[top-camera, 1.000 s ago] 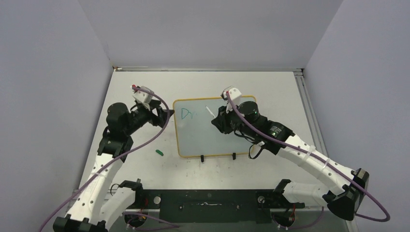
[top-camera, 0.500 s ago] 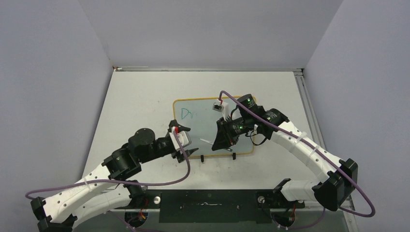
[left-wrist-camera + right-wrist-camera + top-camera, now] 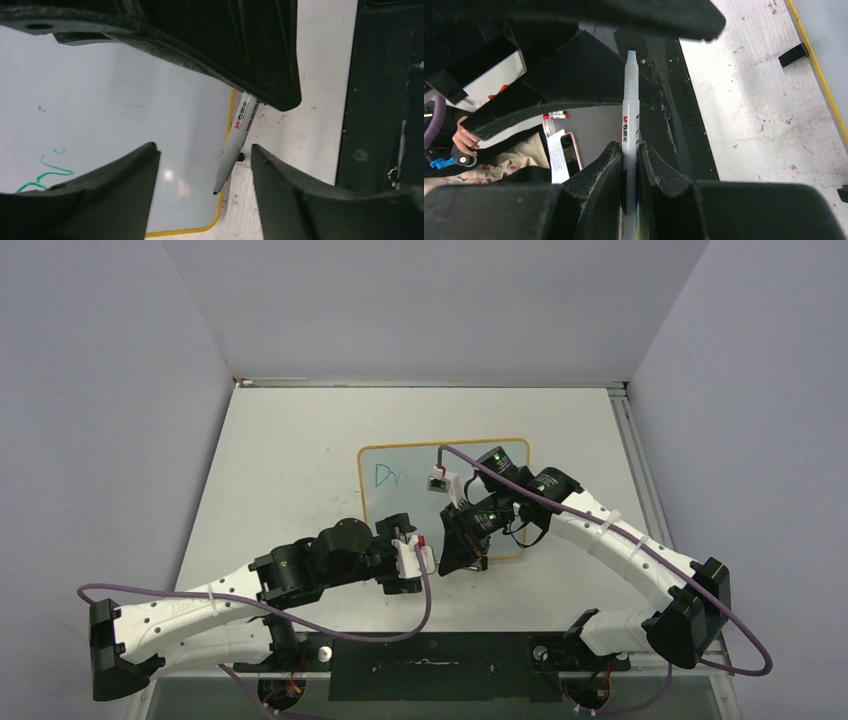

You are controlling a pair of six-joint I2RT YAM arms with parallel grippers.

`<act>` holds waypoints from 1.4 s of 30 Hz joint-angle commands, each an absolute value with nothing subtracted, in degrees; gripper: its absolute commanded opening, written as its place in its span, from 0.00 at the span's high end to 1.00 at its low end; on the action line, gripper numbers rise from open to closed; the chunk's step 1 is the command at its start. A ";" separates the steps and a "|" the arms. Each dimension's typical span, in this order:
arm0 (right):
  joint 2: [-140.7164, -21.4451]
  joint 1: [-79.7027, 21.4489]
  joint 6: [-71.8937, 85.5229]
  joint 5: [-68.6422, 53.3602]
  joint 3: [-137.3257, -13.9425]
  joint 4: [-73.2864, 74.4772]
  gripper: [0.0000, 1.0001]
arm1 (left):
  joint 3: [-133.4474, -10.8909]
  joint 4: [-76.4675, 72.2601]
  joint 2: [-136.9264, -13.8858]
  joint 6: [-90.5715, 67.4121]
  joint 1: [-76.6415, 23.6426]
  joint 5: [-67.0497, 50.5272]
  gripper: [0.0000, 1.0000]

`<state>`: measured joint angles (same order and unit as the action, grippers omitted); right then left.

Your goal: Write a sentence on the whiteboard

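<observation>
- Whiteboard lies flat mid-table, glossy white, with rounded corners and a thin yellow frame.
- Table under it is matte white, scuffed and speckled near the front.
- Green sentence sits at the board's upper left: just a few loopy letters.
- Right gripper has its rough black fingers clamped tight on the marker, a slim white barrel with a dark tip.
- Left gripper hangs spread wide and empty, its blunt jaws framing the marker's tip at the board's near edge.
- Small black clip foot juts from the frame.
</observation>
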<state>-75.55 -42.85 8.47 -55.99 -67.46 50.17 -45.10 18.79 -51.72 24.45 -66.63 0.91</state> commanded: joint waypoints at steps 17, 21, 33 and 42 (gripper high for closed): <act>-62.63 -38.60 20.76 -48.10 -58.30 33.35 0.32 | -45.53 10.33 -53.68 8.49 -61.38 -13.00 1.00; -58.94 -38.68 27.44 -46.88 -54.12 25.11 0.28 | -45.45 10.07 -53.45 8.09 -57.64 -18.38 1.00; -57.84 -38.81 34.13 -46.93 -51.37 14.59 0.43 | -46.92 14.11 -55.27 10.26 -56.70 -24.52 1.00; -58.41 -41.07 32.26 -49.68 -51.89 18.65 0.58 | -47.81 15.33 -56.33 10.90 -55.90 -25.42 1.00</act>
